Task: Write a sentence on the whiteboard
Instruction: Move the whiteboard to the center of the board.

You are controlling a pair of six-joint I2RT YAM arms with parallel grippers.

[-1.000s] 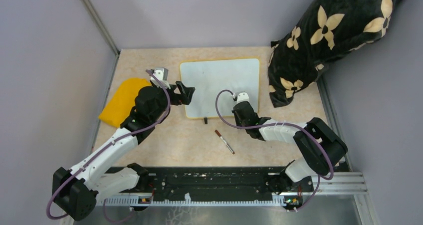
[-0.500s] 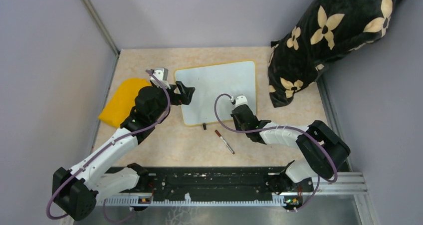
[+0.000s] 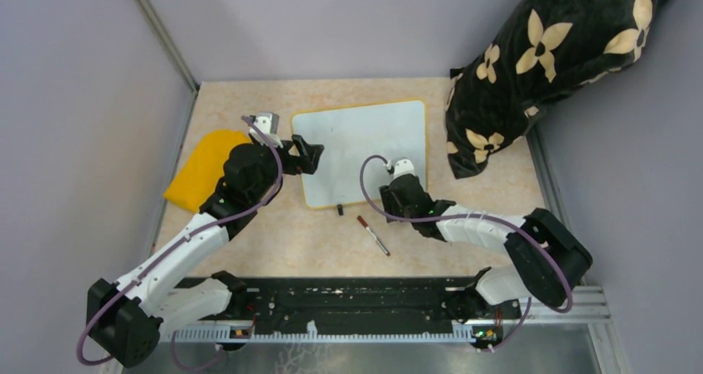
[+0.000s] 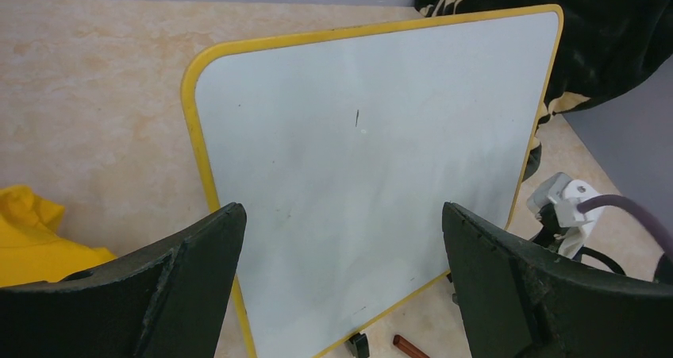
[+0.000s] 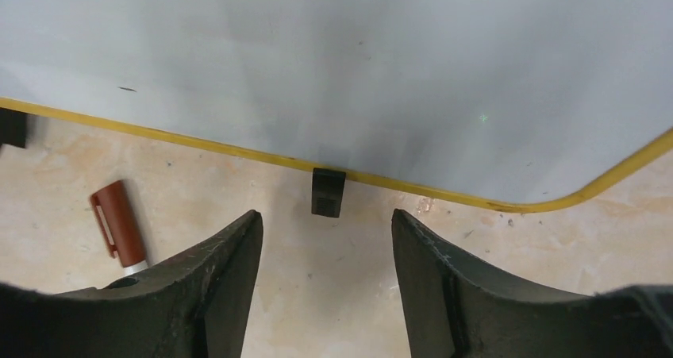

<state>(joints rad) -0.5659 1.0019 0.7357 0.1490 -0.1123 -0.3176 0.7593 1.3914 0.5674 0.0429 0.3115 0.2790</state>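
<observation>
The whiteboard (image 3: 361, 146) lies flat on the table, slightly skewed, with a yellow rim and a black foot (image 5: 328, 191) on its near edge. Its white face (image 4: 365, 175) is blank but for a tiny dark tick; no sentence is in view. My left gripper (image 3: 308, 154) hovers wide open over the board's left part, nothing between its fingers (image 4: 214, 239). My right gripper (image 3: 395, 196) stands open just short of the near edge (image 5: 238, 155), the foot straight ahead of its empty gap. A reddish-brown marker (image 3: 373, 235) lies on the table near it, its capped end (image 5: 119, 223) left of the right fingers.
A yellow cloth (image 3: 203, 167) lies left of the board. A black pillow with cream flowers (image 3: 547, 67) leans at the back right, close to the board's right edge. Grey walls enclose the beige table (image 3: 282, 233). A second black foot (image 3: 340, 210) sits near the marker.
The whiteboard slid and turned a little toward the left with the right gripper on its near edge. That gripper has since opened and let go of the board. The left arm stayed still.
</observation>
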